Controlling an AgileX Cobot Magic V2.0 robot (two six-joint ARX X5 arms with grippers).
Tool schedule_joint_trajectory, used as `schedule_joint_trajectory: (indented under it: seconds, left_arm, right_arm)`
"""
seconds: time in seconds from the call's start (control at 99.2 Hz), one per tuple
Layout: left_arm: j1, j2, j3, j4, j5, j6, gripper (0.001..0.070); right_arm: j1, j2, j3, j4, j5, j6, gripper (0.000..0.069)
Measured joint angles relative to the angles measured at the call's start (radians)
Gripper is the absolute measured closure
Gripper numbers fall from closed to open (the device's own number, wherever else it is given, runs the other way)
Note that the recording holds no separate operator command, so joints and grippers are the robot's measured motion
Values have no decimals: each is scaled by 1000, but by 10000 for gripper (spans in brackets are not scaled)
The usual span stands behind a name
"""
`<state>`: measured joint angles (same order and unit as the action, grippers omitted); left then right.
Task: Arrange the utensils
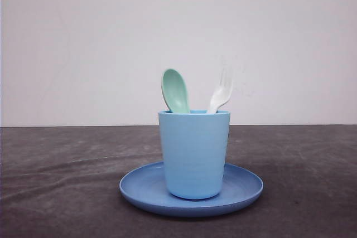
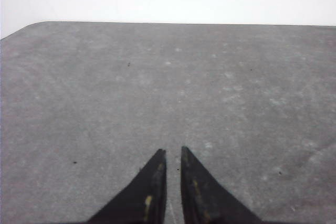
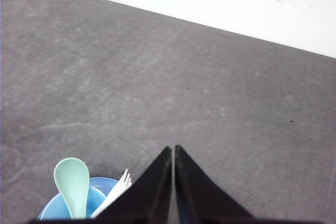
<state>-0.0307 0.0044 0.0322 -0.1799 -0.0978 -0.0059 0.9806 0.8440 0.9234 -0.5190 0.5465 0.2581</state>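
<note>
Plain white wall, dark grey tabletop [image 1: 56, 171], and both utensils standing in the cup.

The light blue cup [image 1: 194, 154] sits in the middle of a round blue plate [image 1: 139, 190], which keeps the set together in one spot. The mint-green spoon [image 1: 175, 91] leans bowl-up toward the left of the cup and the white fork [image 1: 221, 92] leans tines-up toward the right, their handles down inside, so the sorting looks done to me. The left gripper [image 2: 173, 153] hangs over bare tabletop, its jaws drawn to a thin slit with nothing between them. The right gripper [image 3: 173, 149] has its jaws nearly touching and holds nothing; from its wrist camera the spoon and fork stand in the cup just beside the jaws, apart from them, probably lower than the fingertips.
</note>
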Motion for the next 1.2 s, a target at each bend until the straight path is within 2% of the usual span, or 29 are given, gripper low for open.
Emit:
schedule_joint_trajectory:
  seconds: [0.232,0.353,0.423,0.554,0.635,0.726,0.907,1.078,1.199]
  left_arm:
    - [0,0,0,0,0,0,685]
    - [0,0,0,0,0,0,685]
    - [0,0,0,0,0,0,685]
    - [0,0,0,0,0,0,685]
    - [0,0,0,0,0,0,685]
    - [0,0,0,0,0,0,685]
    - [0,0,0,0,0,0,685]
    - [0,0,0,0,0,0,685]
    - [0,0,0,0,0,0,685]
  right_arm:
    - [-16,0,0,4,5,-29,683]
    - [-111,0,0,79,-17,-76,683]
    - [-200,-1,-4,143,-87,-103,683]
    - [-402,-14,-39,226,-308,-156,683]
    - [-527,-27,-79,268,-403,-177,683]
    - [-645,-63,-148,315,-462,-193,683]
    - [-819,-225,-375,449,-517,-208,683]
    - [-903,-431,-623,516,-524,-209,683]
    - [-943,-573,-771,518,-567,-209,683]
